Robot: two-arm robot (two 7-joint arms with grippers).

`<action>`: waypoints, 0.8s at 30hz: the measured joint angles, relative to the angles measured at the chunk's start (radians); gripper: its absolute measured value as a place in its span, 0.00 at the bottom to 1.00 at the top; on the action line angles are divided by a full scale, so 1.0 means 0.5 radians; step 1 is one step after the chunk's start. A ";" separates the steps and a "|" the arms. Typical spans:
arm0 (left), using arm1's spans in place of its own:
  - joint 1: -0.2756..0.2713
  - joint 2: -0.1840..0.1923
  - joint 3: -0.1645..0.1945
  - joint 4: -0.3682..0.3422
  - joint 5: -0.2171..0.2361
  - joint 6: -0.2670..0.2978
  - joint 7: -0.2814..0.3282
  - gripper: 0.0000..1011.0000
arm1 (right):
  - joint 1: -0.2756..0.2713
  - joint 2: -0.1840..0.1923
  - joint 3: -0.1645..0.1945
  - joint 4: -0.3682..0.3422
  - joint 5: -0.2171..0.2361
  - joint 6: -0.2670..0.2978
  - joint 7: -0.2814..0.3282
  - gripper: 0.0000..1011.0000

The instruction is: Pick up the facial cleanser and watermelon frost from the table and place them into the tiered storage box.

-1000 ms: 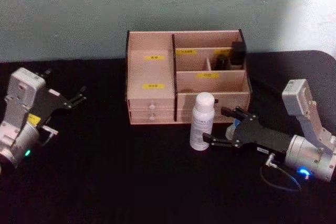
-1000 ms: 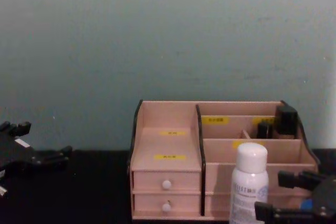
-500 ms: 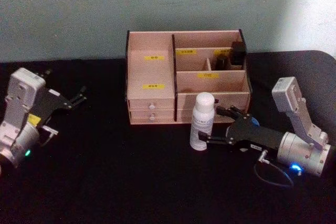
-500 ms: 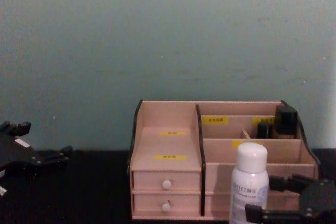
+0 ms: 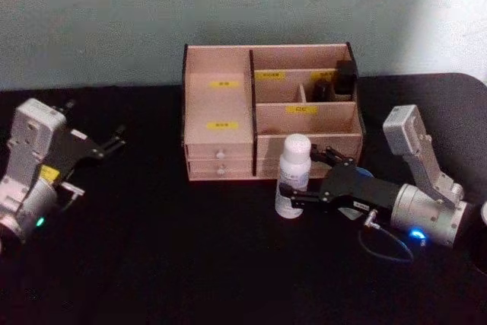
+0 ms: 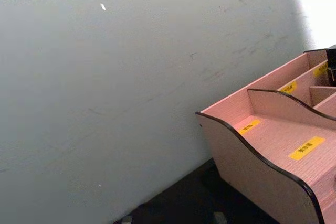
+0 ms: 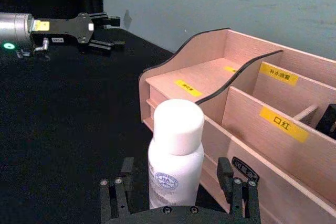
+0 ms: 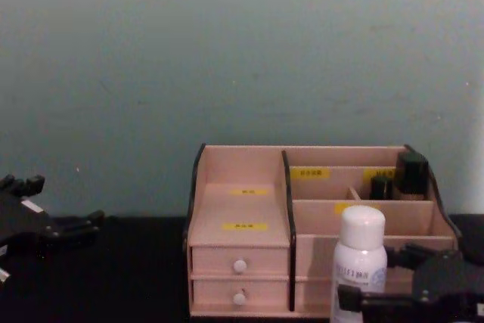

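Note:
The facial cleanser (image 5: 293, 176), a white bottle with a white cap, stands upright on the black table just in front of the tiered storage box (image 5: 221, 123). My right gripper (image 5: 297, 171) is open, low over the table, with one finger on each side of the bottle's lower body. In the right wrist view the bottle (image 7: 176, 161) sits between the fingers of the right gripper (image 7: 175, 166) with a gap on both sides. The watermelon frost is partly hidden under my right gripper. My left gripper (image 5: 118, 136) rests open at the far left, well away from the box.
Small dark containers (image 5: 344, 80) stand in the box's back right compartment. Two white-knobbed drawers (image 8: 240, 266) face me at the box's lower left. A teal wall rises close behind the box. Black tabletop stretches between the left arm and the box.
My right gripper has slid left along the table, and its open fingers now flank the bottle. The bottle and the left arm have stayed put.

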 joint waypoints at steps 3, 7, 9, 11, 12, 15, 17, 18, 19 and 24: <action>0.000 0.000 0.000 0.000 0.000 0.000 0.000 0.99 | 0.013 -0.012 -0.005 0.016 -0.003 -0.001 0.000 0.99; 0.000 0.000 0.000 0.000 0.000 0.000 0.000 0.99 | 0.026 -0.026 -0.012 0.037 -0.007 -0.004 0.001 0.99; 0.000 0.000 0.000 0.000 0.000 0.000 0.000 0.99 | 0.030 -0.030 -0.016 0.044 -0.009 -0.005 0.001 0.99; 0.000 0.000 0.000 0.000 0.000 0.000 0.000 0.99 | 0.035 -0.034 -0.020 0.053 -0.012 -0.006 0.003 0.99; 0.000 0.000 0.000 0.000 0.000 0.000 0.000 0.99 | 0.036 -0.035 -0.020 0.054 -0.012 -0.006 0.003 0.99; 0.000 0.000 0.000 0.000 0.000 0.000 0.000 0.99 | 0.041 -0.038 -0.022 0.060 -0.012 -0.004 0.006 0.99; 0.000 0.000 0.000 0.000 0.000 0.000 0.000 0.99 | 0.041 -0.038 -0.022 0.060 -0.012 -0.004 0.006 0.99; 0.000 0.000 0.000 0.000 0.000 0.000 0.000 0.99 | 0.041 -0.038 -0.022 0.060 -0.012 -0.004 0.006 0.99; 0.000 0.000 0.000 0.000 0.000 0.000 0.000 0.99 | 0.040 -0.038 -0.022 0.060 -0.012 -0.004 0.006 0.99; 0.000 0.000 0.000 0.000 0.000 0.000 0.000 0.99 | 0.039 -0.038 -0.022 0.058 -0.012 -0.003 0.006 0.99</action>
